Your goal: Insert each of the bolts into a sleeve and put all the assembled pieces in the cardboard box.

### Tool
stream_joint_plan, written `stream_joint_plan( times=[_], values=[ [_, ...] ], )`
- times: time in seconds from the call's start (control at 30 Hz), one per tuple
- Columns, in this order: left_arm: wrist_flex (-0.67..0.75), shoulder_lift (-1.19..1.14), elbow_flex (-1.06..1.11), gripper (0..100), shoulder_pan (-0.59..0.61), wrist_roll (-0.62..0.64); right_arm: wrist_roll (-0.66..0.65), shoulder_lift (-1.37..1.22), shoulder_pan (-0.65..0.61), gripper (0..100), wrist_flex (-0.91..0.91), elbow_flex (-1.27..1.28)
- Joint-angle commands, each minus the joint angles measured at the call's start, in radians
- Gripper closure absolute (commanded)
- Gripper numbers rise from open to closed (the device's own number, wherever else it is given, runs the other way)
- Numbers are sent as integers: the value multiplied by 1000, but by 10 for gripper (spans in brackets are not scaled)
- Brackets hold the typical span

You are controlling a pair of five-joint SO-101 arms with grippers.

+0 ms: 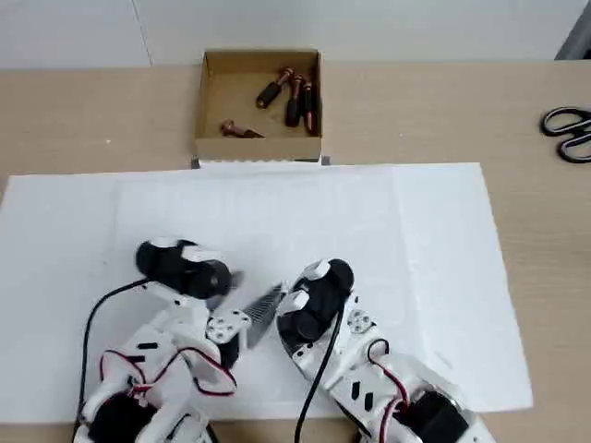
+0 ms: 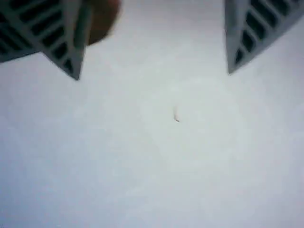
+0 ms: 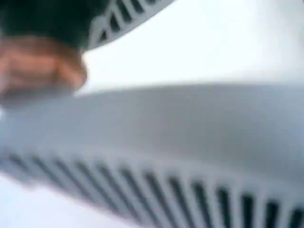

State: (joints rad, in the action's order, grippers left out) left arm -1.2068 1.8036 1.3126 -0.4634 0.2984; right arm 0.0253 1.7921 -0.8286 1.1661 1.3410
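The cardboard box (image 1: pixel 199 101) stands at the far side of the worktop (image 1: pixel 92 111), just beyond the far edge of a white sheet (image 1: pixel 416 240) that covers the middle of it. Four copper-and-black pieces (image 1: pixel 294 100) lie inside the box: three close together toward its right wall, and one apart, near the front wall on the left. Both arms sit low over the near part of the white sheet, their heads close together. In the left wrist view the left tool (image 2: pixel 153 73) is spread wide over bare sheet and grips nothing; a dark brown shape (image 2: pixel 102 19) shows just beside one of its fingers (image 2: pixel 61 42), too blurred to name. From the high camera the left tool points toward the right arm, in the gap between the two arm heads. The right wrist view is very blurred: a copper-coloured piece (image 3: pixel 40 66) shows under something black, beside a ribbed grey surface, and I cannot tell whether the right tool is open or closed. A pair of scissors (image 1: pixel 568 132) lies at the right edge of the worktop, well apart from the sheet.
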Motion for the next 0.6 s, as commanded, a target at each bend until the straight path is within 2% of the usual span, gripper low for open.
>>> stream_joint_plan(
  times=[0.0, 0.13, 0.27, 0.37, 0.57],
  values=[
    [-32, 3, -62, 815, 9, -9, -11, 2, -4, 994, -27, -3],
    [-40, 5, -110, 837, 14, -9, -11, 2, -4, 994, -27, -3],
    [-35, 6, -151, 991, 49, -11, -11, 2, 41, 994, -28, -3],
    [-35, 6, -160, 994, 107, -12, -11, 2, 73, 994, -28, -3],
    [-34, 6, -91, 994, 276, -127, -11, 2, 77, 994, -28, -6]
  ],
)
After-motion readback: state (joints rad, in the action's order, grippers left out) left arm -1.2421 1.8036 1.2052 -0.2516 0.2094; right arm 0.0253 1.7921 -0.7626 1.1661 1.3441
